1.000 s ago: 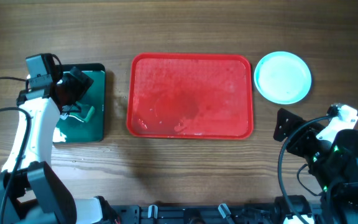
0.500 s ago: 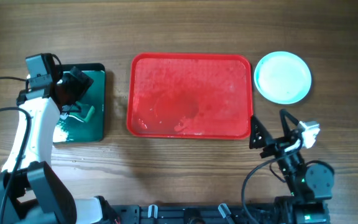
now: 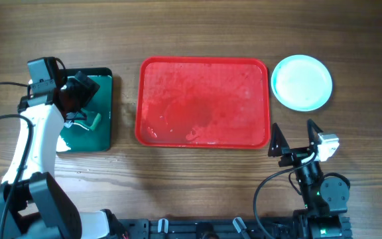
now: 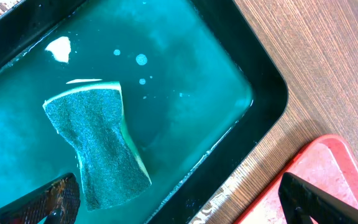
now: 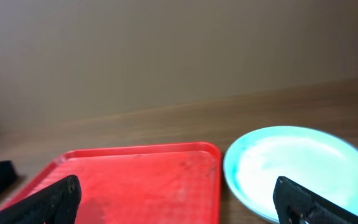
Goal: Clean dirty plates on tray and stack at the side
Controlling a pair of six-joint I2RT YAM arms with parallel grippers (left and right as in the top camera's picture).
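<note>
The red tray (image 3: 204,103) lies mid-table with only wet smears on it; no plates are on it. To its right, on the wood, sits a pale aqua plate (image 3: 302,81); I cannot tell whether others lie under it. My right gripper (image 3: 294,138) hangs open and empty near the table's front, below the tray's right corner. It faces the tray (image 5: 142,180) and the plate (image 5: 297,168). My left gripper (image 3: 81,99) is open above the dark green tray (image 3: 105,79), holding nothing. Its fingers straddle that tray's edge, apart from the sponge (image 4: 98,143).
The green tray (image 4: 253,68) holds teal water and the sponge (image 3: 90,121). A strip of bare wood separates it from the red tray's corner (image 4: 331,177). Cables run along the left edge and by the right arm's base (image 3: 323,192).
The right arm has drawn back from the right edge to the front by its base and turned toward the tray. The left arm has not moved.
</note>
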